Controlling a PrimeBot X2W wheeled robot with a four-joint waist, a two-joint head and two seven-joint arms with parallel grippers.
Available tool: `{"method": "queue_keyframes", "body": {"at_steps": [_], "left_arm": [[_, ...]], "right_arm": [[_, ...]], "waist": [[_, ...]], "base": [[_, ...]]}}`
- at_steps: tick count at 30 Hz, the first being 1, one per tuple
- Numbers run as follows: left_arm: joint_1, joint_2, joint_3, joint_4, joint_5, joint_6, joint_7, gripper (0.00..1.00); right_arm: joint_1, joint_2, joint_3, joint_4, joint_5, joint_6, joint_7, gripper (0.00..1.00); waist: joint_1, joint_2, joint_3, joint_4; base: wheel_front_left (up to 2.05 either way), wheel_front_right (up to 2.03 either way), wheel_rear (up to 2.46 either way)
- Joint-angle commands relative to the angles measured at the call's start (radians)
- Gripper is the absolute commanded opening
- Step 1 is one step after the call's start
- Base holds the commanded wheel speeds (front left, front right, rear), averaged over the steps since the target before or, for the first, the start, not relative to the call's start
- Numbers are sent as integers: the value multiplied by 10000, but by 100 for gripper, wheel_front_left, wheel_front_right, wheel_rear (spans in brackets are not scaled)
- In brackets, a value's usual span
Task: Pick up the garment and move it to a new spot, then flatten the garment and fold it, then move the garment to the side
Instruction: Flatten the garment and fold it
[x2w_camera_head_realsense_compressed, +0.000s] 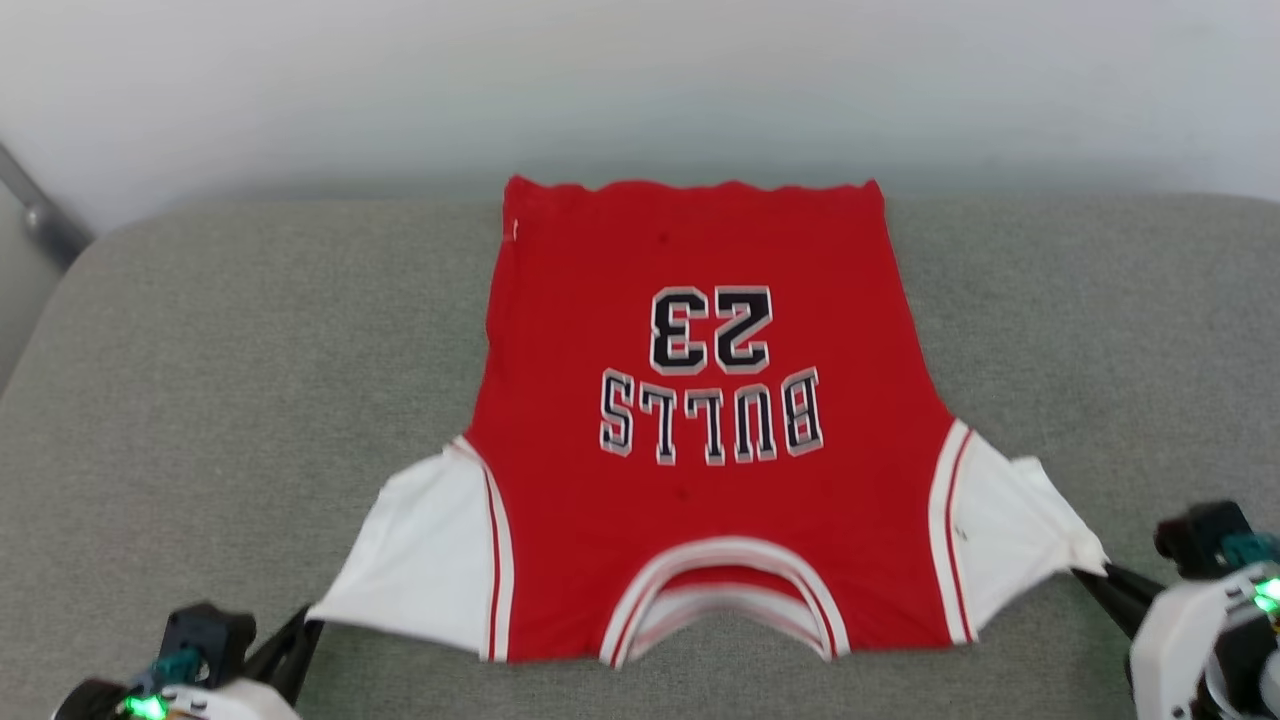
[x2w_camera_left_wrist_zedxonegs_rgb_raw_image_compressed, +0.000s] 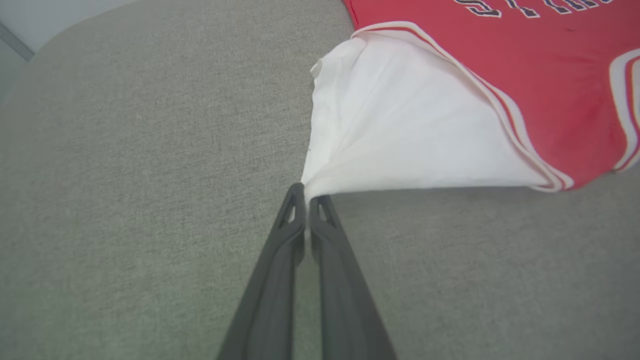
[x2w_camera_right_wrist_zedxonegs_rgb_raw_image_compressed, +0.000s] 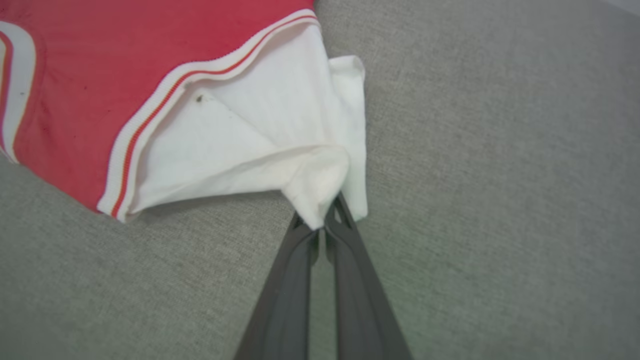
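Pinches white sleeve corners of red jersey T-shirt (x2w_camera_head_realsense_compressed: 700, 500), laid flat between, in shut left fingers (x2w_camera_left_wrist_zedxonegs_rgb_raw_image_compressed: 300, 225) and right fingers (x2w_camera_right_wrist_zedxonegs_rgb_raw_image_compressed: 306, 240). Reads inverted lettering (x2w_camera_head_realsense_compressed: 712, 417) from head view. Bare grey fabric surface (x2w_camera_head_realsense_compressed: 200, 350) outward of both.

Matt cloth garment (x2w_camera_head_realsense_compressed: 700, 510) (coarse-woven cushion (x2w_camera_head_realsense_compressed: 220, 400)).

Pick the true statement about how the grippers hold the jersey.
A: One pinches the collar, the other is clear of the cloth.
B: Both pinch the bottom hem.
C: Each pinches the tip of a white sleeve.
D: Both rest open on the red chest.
C: the left gripper is shut on the tip of the left sleeve and the right gripper on the tip of the right sleeve of the garment.
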Motion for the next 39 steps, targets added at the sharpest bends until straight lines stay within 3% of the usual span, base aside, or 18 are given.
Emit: {"method": "queue_keyframes", "body": {"at_steps": [1,11,18,19,20,21,26,31,34,39], "left_arm": [[516,232,-27,-251,-159,235,23,0],[1874,841,-392,-1535,-282,952,302,0],[1847,872,-417,-1873,-193,1158,363,0],[1792,883,-430,-1918,-157,1167,382,0],[1723,880,-436,-1955,-105,1176,395,0],[1646,868,-445,-2010,-65,1188,428,0],[1281,729,-481,-2316,188,1207,505,0],[847,757,-403,-2737,484,1338,510,0],[546,829,-352,-3041,724,1456,532,0],[-148,698,-304,-3381,1221,1487,574,0]], "right_arm": [[652,-384,-229,-291,119,-14,83,0],[3662,-1197,-1702,-2064,140,-16,1043,0],[4469,-1015,-3150,-2800,-425,-16,1845,0],[4477,-945,-3427,-2926,-523,-16,1991,4],[4442,-899,-3719,-3049,-674,-16,2104,43],[4384,-860,-4018,-3190,-853,-16,2209,98],[4039,-775,-5375,-4166,-1472,-13,2856,100],[3112,-1437,-6665,-5451,-1825,-13,3998,100],[2069,-1937,-7018,-6057,-1635,-13,5189,100],[-155,-3055,-6461,-6599,-665,-13,8124,100]], "waist": [[3,0,-370,108],[3,0,-750,215],[3,0,-643,165],[3,0,-606,153],[3,0,-565,155],[3,0,-510,165],[3,0,-226,329],[3,0,306,581],[3,0,789,806],[3,0,1749,1367]], "base": [[0,0,0],[0,0,0],[0,0,0],[0,0,0],[0,0,0],[0,0,0],[0,0,0],[0,0,0],[0,0,0],[0,0,0]]}}
